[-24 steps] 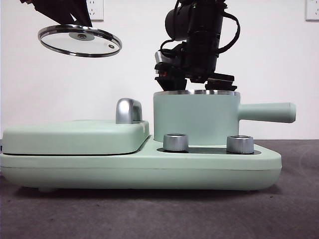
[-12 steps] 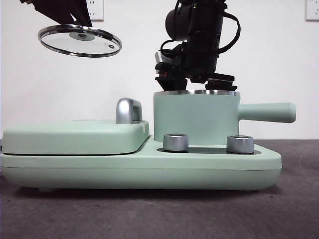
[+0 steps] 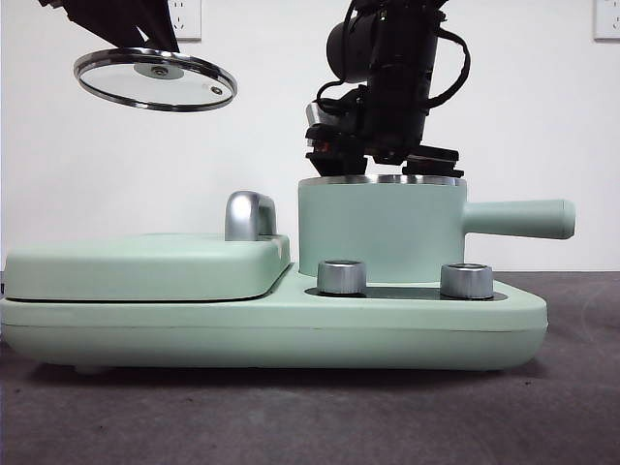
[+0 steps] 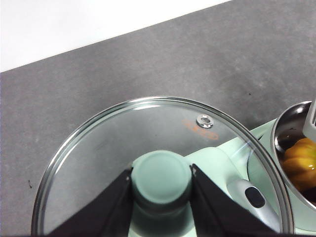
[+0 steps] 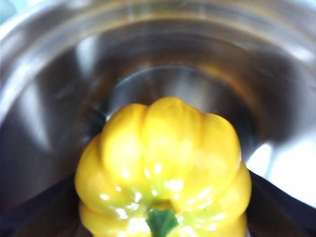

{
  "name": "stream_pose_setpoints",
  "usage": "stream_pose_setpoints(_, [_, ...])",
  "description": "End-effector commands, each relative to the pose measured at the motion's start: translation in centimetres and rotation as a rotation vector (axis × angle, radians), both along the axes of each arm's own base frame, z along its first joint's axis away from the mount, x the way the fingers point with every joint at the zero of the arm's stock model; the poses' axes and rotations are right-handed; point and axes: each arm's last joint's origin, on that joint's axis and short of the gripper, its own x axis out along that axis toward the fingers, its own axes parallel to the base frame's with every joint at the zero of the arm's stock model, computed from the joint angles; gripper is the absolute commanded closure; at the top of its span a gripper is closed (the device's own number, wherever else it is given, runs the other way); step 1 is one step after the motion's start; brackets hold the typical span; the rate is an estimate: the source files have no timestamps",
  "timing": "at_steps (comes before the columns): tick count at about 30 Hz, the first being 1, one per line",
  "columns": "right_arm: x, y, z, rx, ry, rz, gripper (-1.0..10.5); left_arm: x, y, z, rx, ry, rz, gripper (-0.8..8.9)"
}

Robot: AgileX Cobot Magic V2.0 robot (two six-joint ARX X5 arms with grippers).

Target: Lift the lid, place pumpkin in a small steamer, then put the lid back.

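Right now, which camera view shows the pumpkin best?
The right wrist view: the pumpkin fills it, down inside the small steamer. The left wrist view shows only an orange part over the steamer's rim, beyond the lid. In the front view the steamer's wall hides it.

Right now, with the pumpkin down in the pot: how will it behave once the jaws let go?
The pumpkin looks glossy, so probably slippery. Round and ribbed, it may roll or settle slightly on the small steamer's smooth steel floor. It looks like a rigid toy, unlikely to deform.
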Motion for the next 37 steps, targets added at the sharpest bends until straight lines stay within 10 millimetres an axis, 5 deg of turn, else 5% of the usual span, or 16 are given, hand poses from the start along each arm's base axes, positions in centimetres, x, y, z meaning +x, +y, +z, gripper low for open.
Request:
stream_pose_setpoints(1, [0.6, 0.7, -1.0, 0.008, 0.015, 0.019, 6.1, -0.1, -0.1, 1.4, -0.025, -0.058, 0.0, 7.32])
stream_pose_setpoints(8, [0.8, 0.8, -1.2, 0.013, 0.001, 0.019, 6.0, -0.1, -0.1, 1.4, -0.025, -0.058, 0.0, 7.32])
stream_pose_setpoints(13, [0.8, 0.8, -1.2, 0.012, 0.001, 0.017, 4.3, -0.1, -0.1, 1.4, -0.026, -0.058, -0.001, 7.32])
stream_pose_setpoints(21, [0.7, 0.5, -0.1, 0.017, -0.007, -0.01, 4.0, -0.1, -0.1, 1.4, -0.026, -0.059, 0.0, 7.32])
stream_pose_setpoints(28, [-1.0, -0.5, 4.8, 0.057, -0.071, -0.018, 4.0, -0.1, -0.1, 1.4, -0.031, -0.056, 0.002, 7.32])
stream_pose_setpoints(37, [-6.5, -3.9, 11.9, 0.03, -0.161, -0.04, 4.0, -0.1, -0.2, 1.4, -0.035, -0.053, 0.0, 7.32])
